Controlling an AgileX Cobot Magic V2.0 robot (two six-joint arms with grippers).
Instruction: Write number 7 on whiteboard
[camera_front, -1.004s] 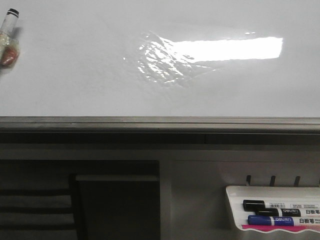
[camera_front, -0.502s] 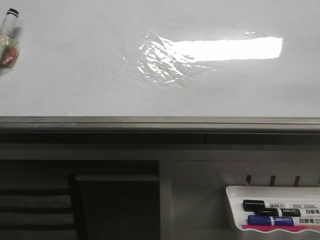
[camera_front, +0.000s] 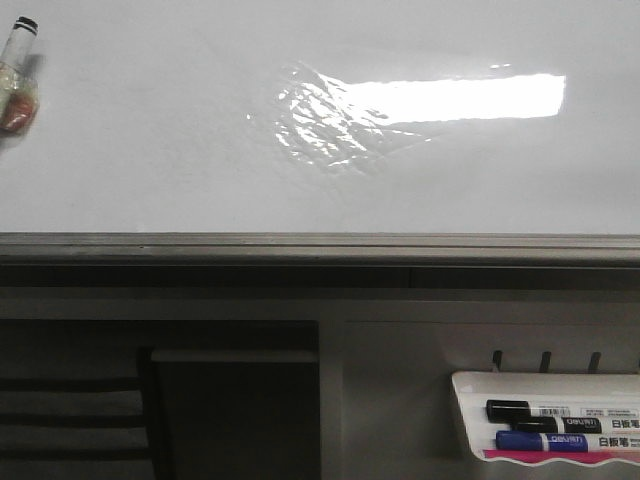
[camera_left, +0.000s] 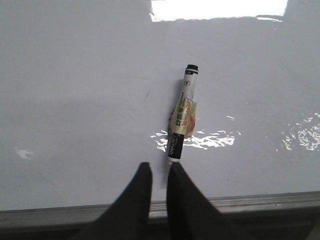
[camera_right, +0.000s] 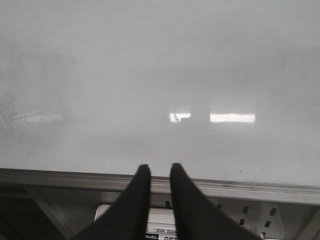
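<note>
The whiteboard (camera_front: 330, 170) is a large glossy white board with a grey edge rail (camera_front: 320, 245) and a wrinkled shiny patch (camera_front: 320, 115). A black-ended marker (camera_front: 14, 75) with tape round its middle lies at the board's far left. In the left wrist view the marker (camera_left: 182, 115) lies ahead of my left gripper (camera_left: 160, 167), its writing tip near the right fingertip, jaws nearly closed but not on it. A short faint dark stroke (camera_left: 146, 96) lies beside it; no whole number 7 shows. My right gripper (camera_right: 157, 169) is slightly open and empty over the rail (camera_right: 250, 187).
A small white marker tray (camera_front: 548, 415) hangs below the rail at the right, with two black markers (camera_front: 540, 410) and a blue marker (camera_front: 545, 440) in it. A dark opening (camera_front: 235, 410) lies under the board at the left.
The marker has stayed about where it was.
</note>
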